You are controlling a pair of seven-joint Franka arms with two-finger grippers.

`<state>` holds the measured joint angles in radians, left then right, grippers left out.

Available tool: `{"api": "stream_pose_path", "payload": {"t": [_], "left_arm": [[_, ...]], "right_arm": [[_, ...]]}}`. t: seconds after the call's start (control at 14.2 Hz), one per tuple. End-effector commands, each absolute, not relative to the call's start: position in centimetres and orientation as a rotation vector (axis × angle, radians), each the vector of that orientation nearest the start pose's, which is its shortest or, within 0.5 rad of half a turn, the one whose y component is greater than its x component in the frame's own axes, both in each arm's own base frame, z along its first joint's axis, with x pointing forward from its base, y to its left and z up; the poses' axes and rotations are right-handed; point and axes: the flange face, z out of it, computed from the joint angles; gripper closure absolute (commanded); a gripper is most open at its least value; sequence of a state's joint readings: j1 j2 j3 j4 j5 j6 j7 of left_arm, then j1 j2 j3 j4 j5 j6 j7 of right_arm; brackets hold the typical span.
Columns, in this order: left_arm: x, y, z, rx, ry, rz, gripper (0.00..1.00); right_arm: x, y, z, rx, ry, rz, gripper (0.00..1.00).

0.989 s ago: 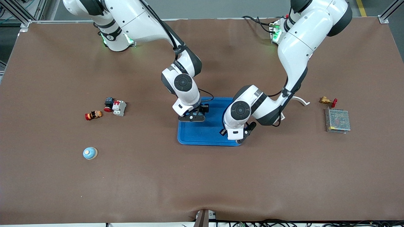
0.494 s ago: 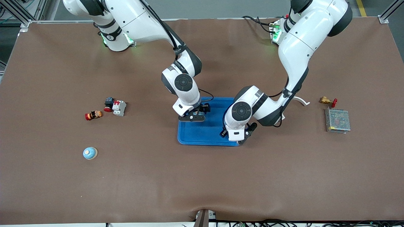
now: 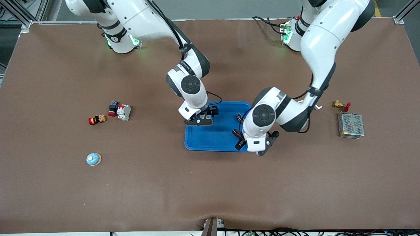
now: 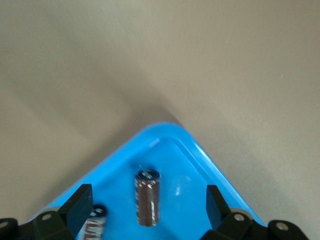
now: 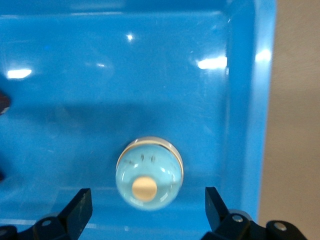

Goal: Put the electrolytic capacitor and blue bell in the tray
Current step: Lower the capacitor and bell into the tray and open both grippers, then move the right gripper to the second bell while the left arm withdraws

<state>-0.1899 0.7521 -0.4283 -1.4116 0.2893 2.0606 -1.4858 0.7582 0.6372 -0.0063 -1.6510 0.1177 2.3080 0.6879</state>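
Both parts appear to lie in the tray (image 3: 210, 139) already: the electrolytic capacitor (image 4: 147, 197) sits between the spread fingers of the empty left gripper (image 4: 147, 210), and the blue bell (image 5: 149, 172) just under the equally wide, empty right gripper (image 5: 148, 207). A second dark cylinder (image 4: 94, 222) beside the capacitor is half hidden, possibly another capacitor. Judging by this, only withdrawing the arms from over the desk (image 3: 210, 190) is left.

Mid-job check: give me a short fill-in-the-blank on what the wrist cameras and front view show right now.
1. The blue bell under the right gripper lies in the ____.
2. The fingers of the left gripper stand ____ over the electrolytic capacitor.
3. A second blue bell lies on the ____, toward the right arm's end.
4. The tray is coloured ____.

Missing words: tray; open; table; blue
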Motion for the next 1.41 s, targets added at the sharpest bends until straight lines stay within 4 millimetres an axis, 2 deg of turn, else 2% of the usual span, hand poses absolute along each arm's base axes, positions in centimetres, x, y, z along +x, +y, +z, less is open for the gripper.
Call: {"api": "stream_pose_path", "payload": {"t": [0.0,0.14,0.28,0.42,0.57,0.85,0.99,1.13,1.2,1.27,1.34], "left_arm": [[64.3,-32.3,32.4,-2.894,-1.134,0.043,0.0],[65.1,-29.6,36.2,-2.939,-1.031,-0.004,0.0],[65.4,-27.2,38.3,-2.947,-0.92,-0.003,0.0],[66.2,-24.0,41.0,-2.979,-0.834,-0.034,0.0],[66.2,-21.9,42.7,-2.984,-0.743,-0.033,0.0],[65.5,-17.3,47.3,-2.975,-0.566,-0.013,0.0],[65.4,-14.7,49.0,-2.999,-0.506,0.006,0.0],[64.8,-12.5,50.1,-3.029,-0.375,0.089,0.0],[64.7,-11.8,51.1,-3.039,-0.306,0.075,0.0],[64.7,-10.6,52.4,-3.044,-0.287,0.051,0.0],[64.6,-10.2,53.1,-3.055,-0.269,0.048,0.0]], "right_arm": [[51.4,43.3,30.8,-3.084,-0.068,0.118,0.0],[53.5,39.7,33.7,-3.082,-0.133,0.143,0.0],[55.9,35.5,35.7,-3.072,-0.22,0.169,0.0],[58.4,30.5,36.9,-3.055,-0.3,0.201,0.0],[60.5,26.0,38.0,-3.032,-0.377,0.209,0.0],[63.7,17.8,37.8,-2.996,-0.483,0.182,0.0],[64.9,14.8,37.5,-2.993,-0.534,0.158,0.0],[66.1,11.3,35.6,-2.965,-0.643,0.168,0.0],[67.1,9.3,35.1,-2.951,-0.7,0.139,0.0],[67.8,7.7,34.5,-2.931,-0.789,0.118,0.0],[68.5,6.6,34.2,-2.926,-0.874,0.091,0.0]]}}
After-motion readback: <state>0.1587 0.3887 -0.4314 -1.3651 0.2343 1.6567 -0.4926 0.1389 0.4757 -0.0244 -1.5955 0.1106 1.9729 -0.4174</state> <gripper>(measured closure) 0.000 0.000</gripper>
